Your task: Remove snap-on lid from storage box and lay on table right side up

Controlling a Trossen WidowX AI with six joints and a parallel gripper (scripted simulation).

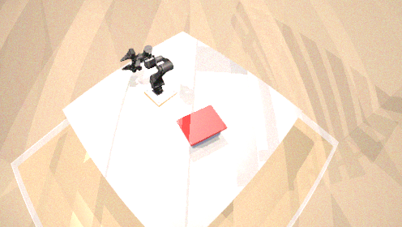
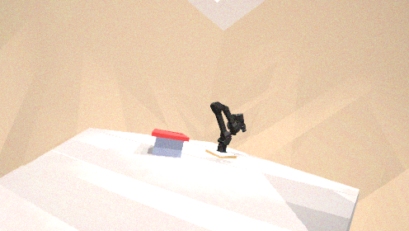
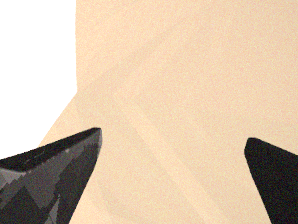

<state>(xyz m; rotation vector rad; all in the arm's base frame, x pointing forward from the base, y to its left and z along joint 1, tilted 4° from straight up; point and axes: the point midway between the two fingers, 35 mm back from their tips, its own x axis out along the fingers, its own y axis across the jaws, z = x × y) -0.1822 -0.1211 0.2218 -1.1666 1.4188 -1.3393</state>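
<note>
The storage box point(image 2: 168, 148) is blue-grey and stands on the white table point(image 1: 146, 162) point(image 2: 173, 194). The red lid point(image 1: 203, 123) point(image 2: 169, 134) sits on top of the box and covers its opening; it looks level with the box top. In the top view the box shows only as a thin strip under the lid's lower right edge. My gripper point(image 1: 122, 65) point(image 3: 176, 140) is open and empty, at the upper left in the top view, well away from the box and on the far side of the arm base. Neither box nor lid shows in the wrist view.
The arm's base stands on a small white plate with an orange edge point(image 1: 159, 105) point(image 2: 221, 157), between my gripper and the box. The table's left edge lies near my gripper in the top view. Tan floor shows beyond it.
</note>
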